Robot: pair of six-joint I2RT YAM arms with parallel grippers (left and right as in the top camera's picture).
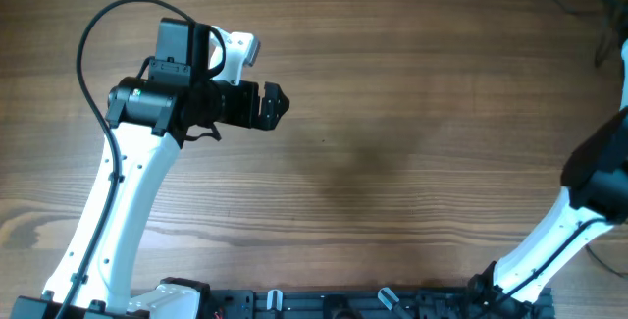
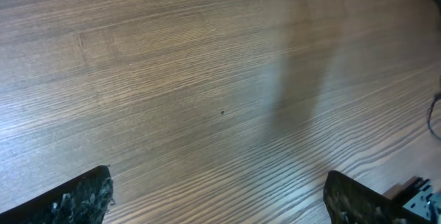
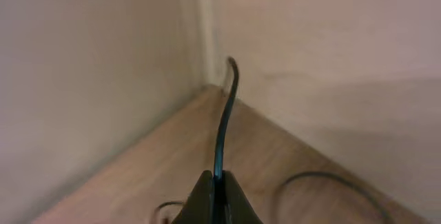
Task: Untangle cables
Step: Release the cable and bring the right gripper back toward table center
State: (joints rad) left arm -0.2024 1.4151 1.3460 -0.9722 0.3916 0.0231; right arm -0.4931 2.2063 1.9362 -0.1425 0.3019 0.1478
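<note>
Right end effector [image 3: 215,185] pinches cable [image 3: 224,114].

table [image 1: 392,113]: 1 | arms [image 1: 108,221] [image 1: 549,240]: 2 | grippers [image 1: 282,106] [image 3: 215,182]: 2 | cables [image 3: 224,114]: count unclear

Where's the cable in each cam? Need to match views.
Overhead: cable in the top-right corner.
Left wrist: thin loop at the right edge, likely cable.
Right wrist: strand at centre, pinched in the shut right hand.
Shared landmark: wooden table.
</note>
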